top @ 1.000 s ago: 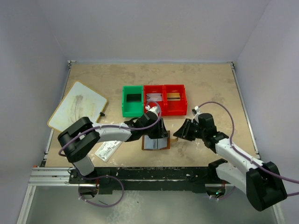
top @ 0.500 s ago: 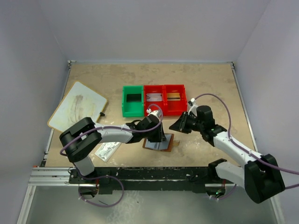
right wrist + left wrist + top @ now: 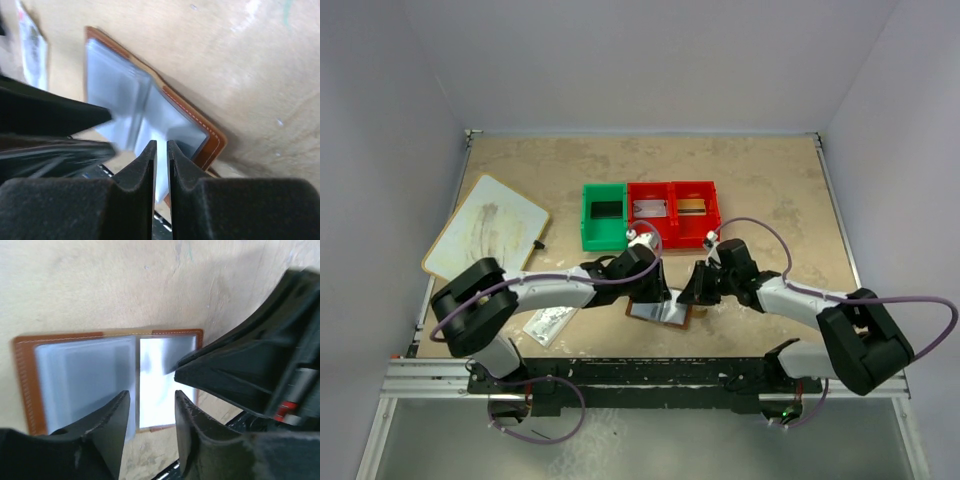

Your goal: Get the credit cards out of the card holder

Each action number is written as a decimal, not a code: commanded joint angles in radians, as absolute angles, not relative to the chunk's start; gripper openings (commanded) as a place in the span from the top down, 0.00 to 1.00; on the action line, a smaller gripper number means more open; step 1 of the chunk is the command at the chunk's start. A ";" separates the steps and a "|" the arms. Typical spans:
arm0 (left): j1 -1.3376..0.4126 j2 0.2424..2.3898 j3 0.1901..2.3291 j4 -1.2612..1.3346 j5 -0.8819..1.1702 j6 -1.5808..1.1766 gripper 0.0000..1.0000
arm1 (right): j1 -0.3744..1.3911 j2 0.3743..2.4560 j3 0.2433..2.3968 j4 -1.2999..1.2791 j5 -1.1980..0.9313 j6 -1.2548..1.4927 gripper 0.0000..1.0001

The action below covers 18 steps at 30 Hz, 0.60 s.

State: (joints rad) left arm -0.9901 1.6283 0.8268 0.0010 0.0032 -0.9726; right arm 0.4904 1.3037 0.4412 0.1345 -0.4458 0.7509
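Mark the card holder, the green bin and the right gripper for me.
card holder (image 3: 85, 380): left wrist view, on its left clear pocket.
green bin (image 3: 604, 237): top external view, on its near wall.
right gripper (image 3: 161, 147): right wrist view, midway between its fingertips.

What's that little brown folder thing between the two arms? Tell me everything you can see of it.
It is the card holder, a small wallet of brown leather with pale stitching round its edge. It lies open on the table, pale bluish clear pockets facing up. The left gripper, fingers apart, is over its middle fold; the right gripper, nearly closed, is at a pocket edge. Whether either touches it is unclear.
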 commanded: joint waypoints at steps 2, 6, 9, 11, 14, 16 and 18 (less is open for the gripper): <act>-0.993 1.461 0.835 -0.154 -0.233 -0.941 0.56 | 0.493 1.324 0.400 0.175 -0.373 0.726 0.82; -0.992 1.470 0.835 -0.212 -0.257 -0.915 0.54 | 0.494 1.337 0.400 0.188 -0.365 0.733 0.81; -0.993 1.492 0.832 -0.195 -0.217 -0.910 0.54 | 0.494 1.332 0.402 0.186 -0.358 0.733 0.80; -0.994 1.492 0.821 -0.177 -0.201 -0.914 0.55 | 0.494 1.325 0.402 0.184 -0.356 0.733 0.80; -0.994 1.485 0.821 -0.169 -0.190 -0.908 0.57 | 0.493 1.321 0.403 0.181 -0.354 0.733 0.79; -0.993 1.477 0.816 -0.158 -0.179 -0.904 0.59 | 0.495 1.324 0.400 0.182 -0.354 0.735 0.79; -0.994 1.476 0.815 -0.155 -0.164 -0.899 0.59 | 0.495 1.329 0.397 0.189 -0.354 0.739 0.79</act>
State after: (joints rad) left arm -0.9897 1.4960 0.8196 -0.1879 -0.1871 -0.9234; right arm 0.4911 1.3273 0.4061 0.1814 -0.4030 0.7494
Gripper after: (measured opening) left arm 0.411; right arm 0.206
